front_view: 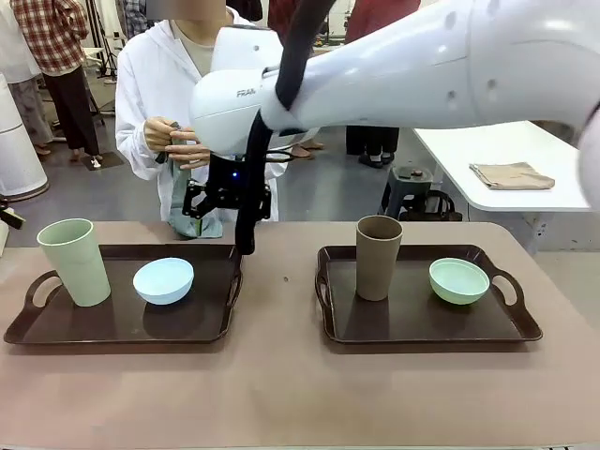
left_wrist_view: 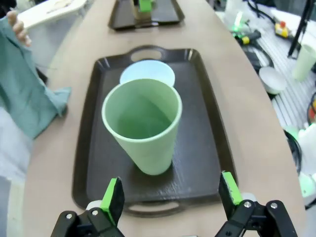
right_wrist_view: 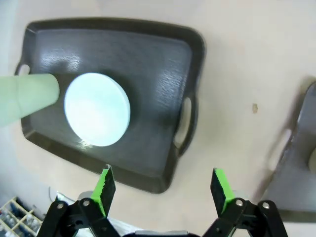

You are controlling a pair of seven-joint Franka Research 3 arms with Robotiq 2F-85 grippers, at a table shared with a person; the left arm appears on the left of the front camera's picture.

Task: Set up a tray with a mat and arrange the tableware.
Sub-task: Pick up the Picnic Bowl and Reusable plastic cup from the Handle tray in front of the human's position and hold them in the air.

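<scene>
Tableware: four pieces, all upright on two dark trays on the desk (front_view: pixel 281 375).
Left tray (front_view: pixel 122 323): lies toward the desk's left edge; carries the pale green cup (front_view: pixel 75 261) at its left end and the light blue bowl (front_view: pixel 163 280) just beside it, nearer the tray's middle.
Right tray (front_view: pixel 412 323): lies toward the desk's right edge; carries the brown cup (front_view: pixel 378 257) in its left part and the mint green bowl (front_view: pixel 458 280) to the right, apart from it.
Right pincer (right_wrist_view: pixel 163 187): hangs above the left tray, fingers spread wide, holding nothing.
Left pincer (left_wrist_view: pixel 170 197): at the left tray's outer handle, pointing at the pale green cup, fingers spread wide, holding nothing, clear of the cup.
Person: stands at the desk's far edge, both hands (front_view: pixel 178 141) on a teal cloth (front_view: pixel 183 202).
</scene>
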